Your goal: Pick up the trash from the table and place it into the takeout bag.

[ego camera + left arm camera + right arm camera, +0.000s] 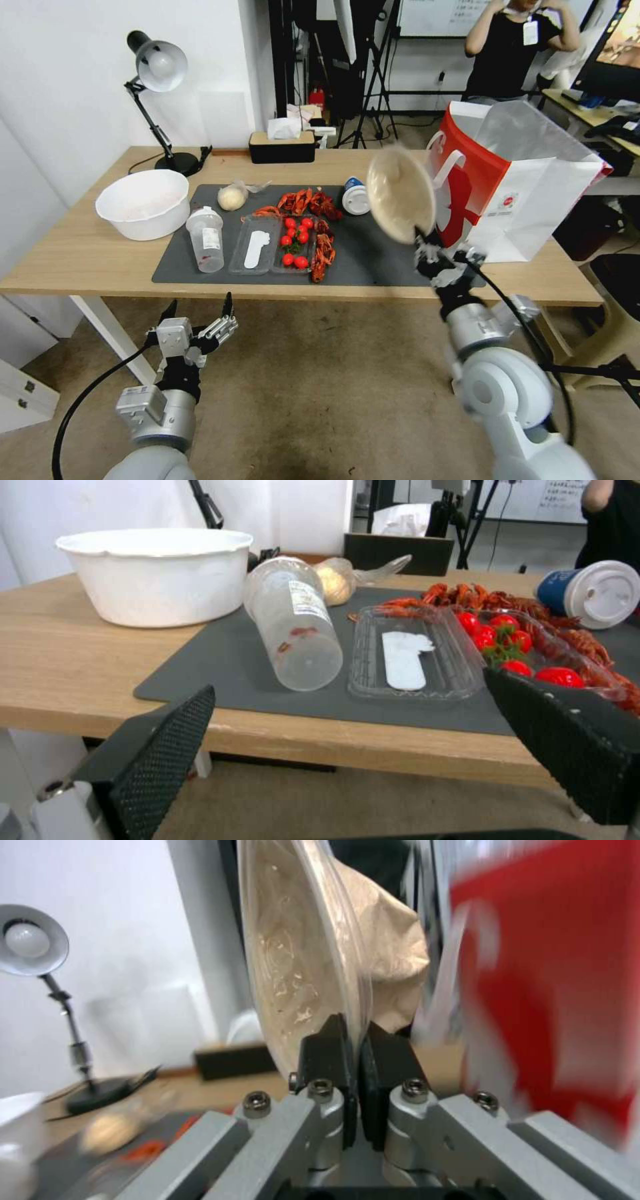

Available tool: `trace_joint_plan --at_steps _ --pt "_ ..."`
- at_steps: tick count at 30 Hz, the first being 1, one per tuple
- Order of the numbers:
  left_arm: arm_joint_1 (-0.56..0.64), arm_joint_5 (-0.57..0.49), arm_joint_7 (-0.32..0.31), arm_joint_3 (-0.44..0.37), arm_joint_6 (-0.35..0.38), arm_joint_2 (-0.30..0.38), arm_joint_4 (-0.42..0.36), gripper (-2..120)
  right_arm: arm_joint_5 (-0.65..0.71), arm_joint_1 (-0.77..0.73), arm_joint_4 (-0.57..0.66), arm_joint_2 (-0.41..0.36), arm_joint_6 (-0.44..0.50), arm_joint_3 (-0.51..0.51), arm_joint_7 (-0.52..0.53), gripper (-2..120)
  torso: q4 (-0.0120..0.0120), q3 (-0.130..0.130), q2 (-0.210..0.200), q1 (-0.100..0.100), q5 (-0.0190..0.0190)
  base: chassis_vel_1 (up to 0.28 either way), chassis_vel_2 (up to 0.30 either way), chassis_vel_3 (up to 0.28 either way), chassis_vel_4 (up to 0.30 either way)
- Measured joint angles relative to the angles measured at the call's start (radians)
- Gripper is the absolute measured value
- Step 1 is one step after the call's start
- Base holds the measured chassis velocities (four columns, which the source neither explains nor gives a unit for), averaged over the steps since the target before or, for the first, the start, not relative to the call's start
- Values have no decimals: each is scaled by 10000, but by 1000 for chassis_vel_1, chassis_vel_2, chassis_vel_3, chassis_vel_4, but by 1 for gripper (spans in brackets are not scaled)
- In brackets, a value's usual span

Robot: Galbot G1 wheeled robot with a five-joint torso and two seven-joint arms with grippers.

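In front of the table's (pixel 80 260) near edge, your left gripper (pixel 198 313) is held level with fingers spread wide, holding nothing. Farther right, your right gripper (pixel 427 248) pinches the tan bowl's (pixel 400 193) rim, lifted on edge just beside the takeout bag (pixel 520 180).

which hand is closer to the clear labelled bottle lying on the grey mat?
Left. The left hand is held open before the table's near edge, just in front of the clear labelled bottle. The right hand, shut on the round tan bowl, is raised beside the red-and-white bag.
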Motion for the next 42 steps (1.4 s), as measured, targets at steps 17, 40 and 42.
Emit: trace_joint_plan --at_steps 17,40,42 --pt "282 24 11 36 17 -115 -257 100 -417 885 377 -1662 907 928 362 0 2 0 0 0 0 0 0 0 0" --pt "644 170 17 -79 2 -309 -441 100 1914 3649 -1820 -4140 -414 1900 2887 43 1 1 -1 3 -2 0 0 0 0" --pt "690 145 16 -72 1 -313 -443 100 1928 3663 -1891 -4149 -462 1868 2820 52 1 0 0 2 -4 0 0 0 0"
